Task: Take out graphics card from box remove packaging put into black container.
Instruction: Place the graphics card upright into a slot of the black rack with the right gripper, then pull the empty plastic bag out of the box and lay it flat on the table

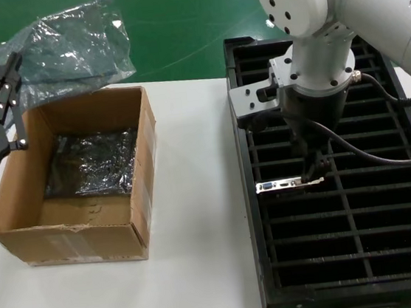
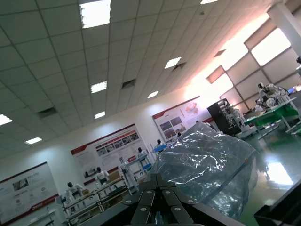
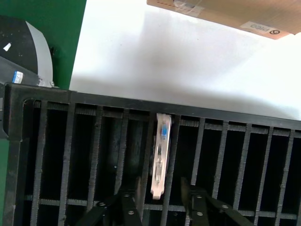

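Note:
The graphics card stands on edge in a slot of the black container, silver bracket up, in the left column about halfway along. In the right wrist view its bracket shows a blue port. My right gripper hangs just above the card's inner end, open; its fingers stand apart on either side of the bracket without touching it. At the far left my left gripper is raised and shut on the crinkly grey packaging, which billows past the fingertips. The box lies below it.
Glossy dark bagged bundles lie on the cardboard box's floor. The box sits on a white table, with the crate along the table's right side. Green floor lies beyond. The crate's other slots look dark.

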